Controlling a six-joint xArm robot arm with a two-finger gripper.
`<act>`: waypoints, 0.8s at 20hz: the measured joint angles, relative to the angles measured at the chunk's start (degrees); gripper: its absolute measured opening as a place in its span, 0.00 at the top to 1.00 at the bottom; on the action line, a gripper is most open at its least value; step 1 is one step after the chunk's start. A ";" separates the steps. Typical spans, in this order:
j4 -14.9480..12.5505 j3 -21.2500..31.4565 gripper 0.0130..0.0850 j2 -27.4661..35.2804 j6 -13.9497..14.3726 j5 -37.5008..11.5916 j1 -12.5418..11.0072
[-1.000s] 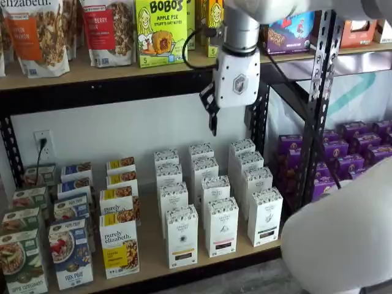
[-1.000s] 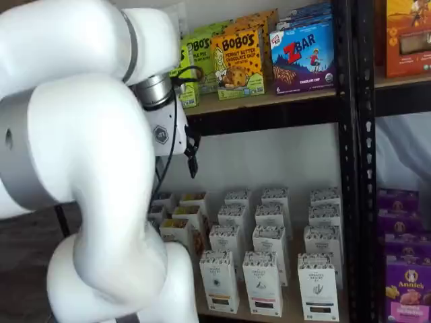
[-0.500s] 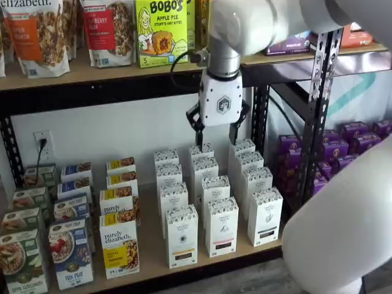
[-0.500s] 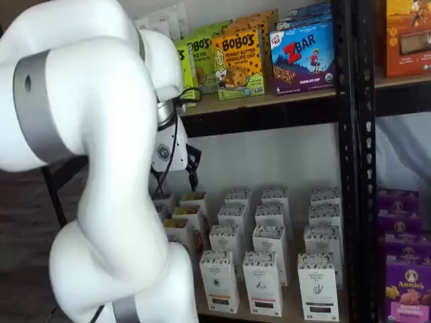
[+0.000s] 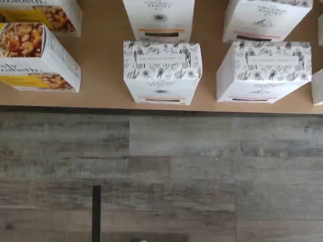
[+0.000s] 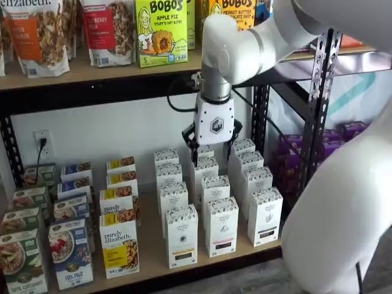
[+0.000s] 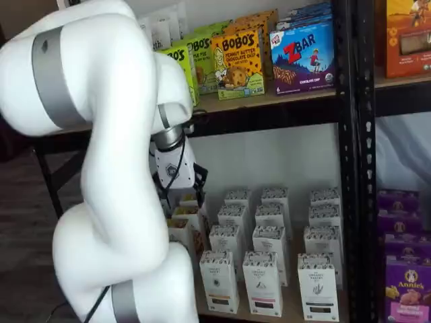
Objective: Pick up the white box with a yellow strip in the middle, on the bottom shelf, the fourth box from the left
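Observation:
The white box (image 6: 182, 236) stands at the front of the leftmost row of tall white cartons on the bottom shelf (image 6: 150, 252), just right of the purely elizabeth boxes. Its low label strip looks yellow-brown in a shelf view (image 7: 219, 280). In the wrist view I see its speckled top (image 5: 162, 60) at the shelf's front edge (image 5: 101, 80). My gripper (image 6: 211, 147) hangs open and empty above the white carton rows, well above their tops, with a clear gap between its black fingers (image 6: 190, 146). It also shows in a shelf view (image 7: 182, 192), partly behind the arm.
Similar white cartons with black strips (image 6: 222, 226) (image 6: 265, 215) stand right of the white box. Purely elizabeth boxes (image 6: 119, 245) (image 5: 38, 55) stand left of it. The upper shelf with BOBO's boxes (image 6: 160, 30) is overhead. A black upright (image 6: 315, 92) and purple boxes (image 7: 407, 282) are at the right.
My gripper has come down and to the left from just under the upper shelf toward the white carton rows. It has turned so both fingers show. No box has moved.

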 joint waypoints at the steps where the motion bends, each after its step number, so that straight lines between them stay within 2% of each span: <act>1: 0.03 0.03 0.00 0.78 -0.06 -0.67 -0.07; 8: 0.69 0.90 0.00 5.95 -0.36 -7.43 0.02; 11: 0.31 0.92 0.00 8.72 0.37 -10.06 0.40; 16: 0.59 0.43 0.00 12.87 0.36 -13.00 0.55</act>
